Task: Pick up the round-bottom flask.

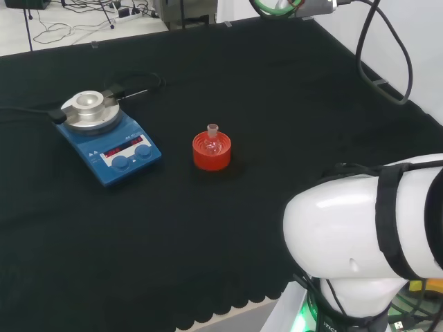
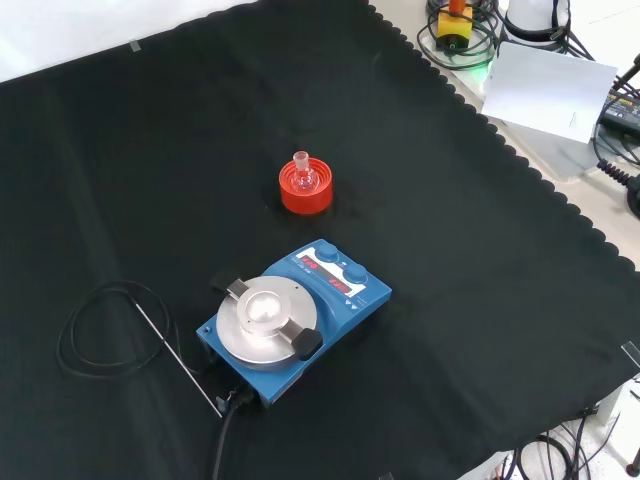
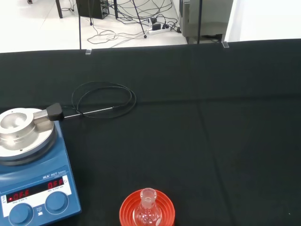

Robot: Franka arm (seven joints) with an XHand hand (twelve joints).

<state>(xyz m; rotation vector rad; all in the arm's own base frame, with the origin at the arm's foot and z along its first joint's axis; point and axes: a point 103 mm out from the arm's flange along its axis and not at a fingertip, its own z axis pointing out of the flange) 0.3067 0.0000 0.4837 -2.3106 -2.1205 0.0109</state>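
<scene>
A small clear round-bottom flask (image 1: 212, 140) stands upright, neck up, on a red ribbed ring stand (image 1: 211, 155) near the middle of the black cloth. In the front view the flask (image 2: 303, 172) sits on the stand (image 2: 306, 190) just above the blue stirrer. The wrist view looks at the flask (image 3: 147, 208) and the stand (image 3: 128, 212) from a short way off, with nothing touching them.
A blue magnetic stirrer (image 1: 108, 137) with a round metal plate stands left of the flask in the head view; it shows as a blue box (image 2: 290, 317) in the front view. Its black probe cable (image 2: 105, 325) loops on the cloth. The arm's white link (image 1: 367, 228) is at the head view's lower right.
</scene>
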